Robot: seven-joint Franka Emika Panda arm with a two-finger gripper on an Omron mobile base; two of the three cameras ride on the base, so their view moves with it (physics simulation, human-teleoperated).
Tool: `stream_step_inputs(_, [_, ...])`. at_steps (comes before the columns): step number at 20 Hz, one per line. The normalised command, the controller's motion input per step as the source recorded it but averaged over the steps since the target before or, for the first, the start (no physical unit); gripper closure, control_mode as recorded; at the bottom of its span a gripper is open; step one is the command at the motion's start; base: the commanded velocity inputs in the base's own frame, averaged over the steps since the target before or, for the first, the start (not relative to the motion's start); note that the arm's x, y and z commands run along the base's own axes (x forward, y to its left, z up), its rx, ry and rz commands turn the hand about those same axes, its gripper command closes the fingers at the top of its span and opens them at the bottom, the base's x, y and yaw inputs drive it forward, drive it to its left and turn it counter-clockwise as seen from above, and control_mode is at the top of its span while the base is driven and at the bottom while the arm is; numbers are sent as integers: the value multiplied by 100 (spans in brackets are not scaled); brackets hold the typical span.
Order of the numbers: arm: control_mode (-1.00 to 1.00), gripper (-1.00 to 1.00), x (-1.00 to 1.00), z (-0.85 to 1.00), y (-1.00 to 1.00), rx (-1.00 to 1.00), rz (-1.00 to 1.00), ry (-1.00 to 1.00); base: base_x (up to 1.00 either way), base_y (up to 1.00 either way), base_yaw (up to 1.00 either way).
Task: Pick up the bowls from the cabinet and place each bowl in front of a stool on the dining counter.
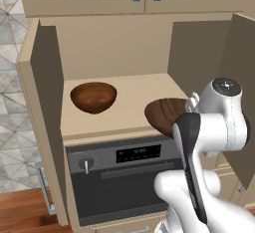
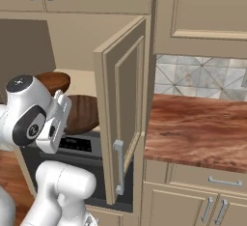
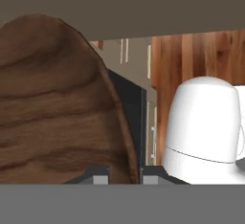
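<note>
The cabinet (image 1: pixel 124 48) stands open, with a tan shelf inside. One dark brown wooden bowl (image 1: pixel 93 96) rests upright on the shelf's left part, also seen as the farther bowl (image 2: pixel 54 81). A second bowl (image 1: pixel 164 113) hangs tilted at the shelf's front right edge. My gripper (image 3: pixel 125 179) is shut on the rim of this bowl (image 3: pixel 57 108), which looms large on the left of the hand view. In the right base view the held bowl (image 2: pixel 83 114) sits just beyond my wrist. The stool and the dining counter are out of view.
Both cabinet doors stand open: the left door (image 1: pixel 47 107) away from the arm and the right door (image 2: pixel 123 109) close beside it. A black built-in oven (image 1: pixel 124 177) sits under the shelf. A wood-topped wall counter (image 2: pixel 198 128) lies to the right, under closed upper cabinets.
</note>
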Motion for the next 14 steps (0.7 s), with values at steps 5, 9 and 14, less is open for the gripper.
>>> stream_step_inputs(5, [100, 100, -5, 0, 0, 0, 0, 0, -30, 5, 0])
stream_step_inputs(9, [100, 100, 0, 0, 0, 0, 0, 0, -76, 7, 0])
stream_step_inputs(14, [100, 100, 0, 0, 0, 0, 0, 0, -62, 1, -4])
